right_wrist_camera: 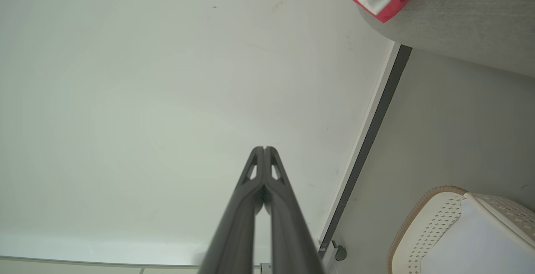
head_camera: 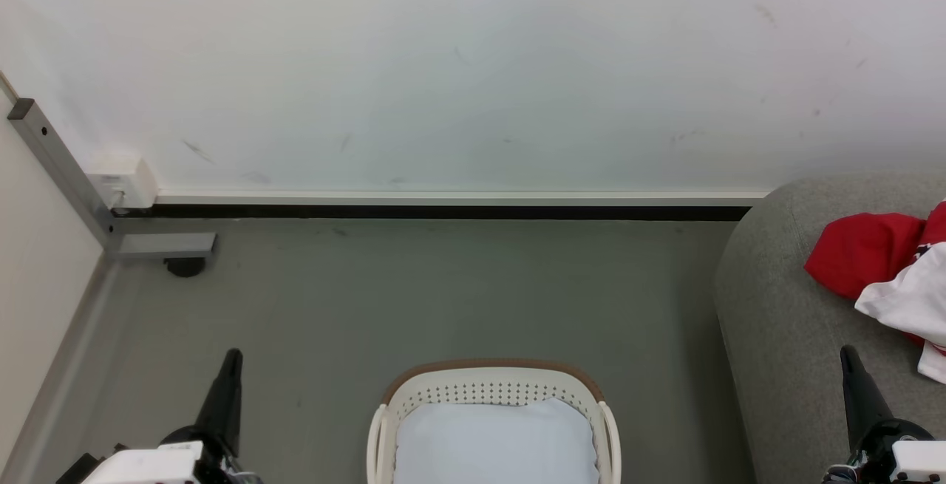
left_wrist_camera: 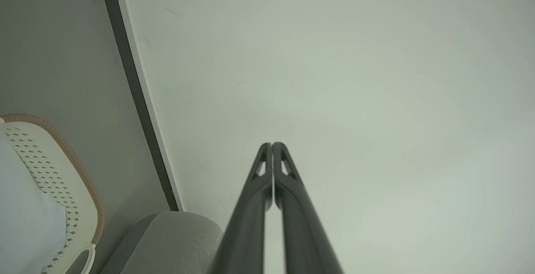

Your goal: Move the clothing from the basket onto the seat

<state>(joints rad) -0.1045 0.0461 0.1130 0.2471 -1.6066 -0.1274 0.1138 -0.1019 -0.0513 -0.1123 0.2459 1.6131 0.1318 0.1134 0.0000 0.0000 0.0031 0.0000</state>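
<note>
We see only the liner [head_camera: 495, 443] in the basket [head_camera: 491, 392], clothing [head_camera: 865, 251] on the seat [head_camera: 783, 321] to its right; we reckon it's done, so left gripper [head_camera: 232, 356] and right gripper [head_camera: 848, 352], both closed and empty, park beside it.

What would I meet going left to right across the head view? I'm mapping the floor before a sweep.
From the left: left hand, shut → basket → seat, with the clothing lying on it.

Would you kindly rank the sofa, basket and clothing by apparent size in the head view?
Largest: sofa.
Then: basket.
Smallest: clothing.
All three are cut off by the picture's edge, so this ranks visible parts only.
</note>
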